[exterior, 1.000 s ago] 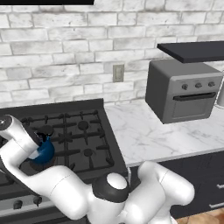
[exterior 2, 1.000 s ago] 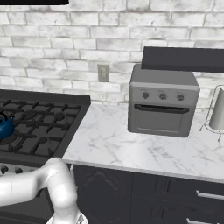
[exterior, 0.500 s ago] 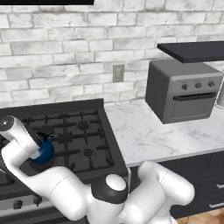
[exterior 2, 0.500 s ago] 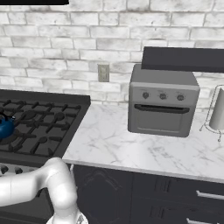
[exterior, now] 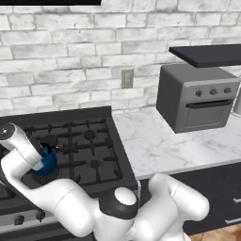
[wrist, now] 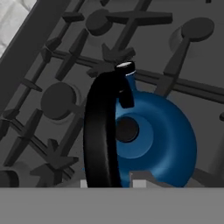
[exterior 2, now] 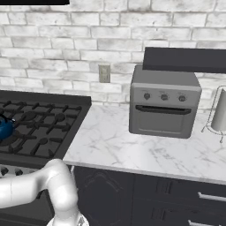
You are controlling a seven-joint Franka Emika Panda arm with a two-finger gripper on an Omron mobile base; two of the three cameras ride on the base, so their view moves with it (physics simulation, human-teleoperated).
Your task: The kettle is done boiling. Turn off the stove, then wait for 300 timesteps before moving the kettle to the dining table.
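1 kettle sits on the grates of the stove, over a front burner at the left side. In the hand view, the kettle lies directly below the camera, with its black handle arching across the lid. Gripper state: cannot be determined; the fingertips are not distinguishable. 1 toaster oven with 3 knobs stands on the counter to the right of the stove, well apart from the kettle. 1 outlet is on the brick wall.
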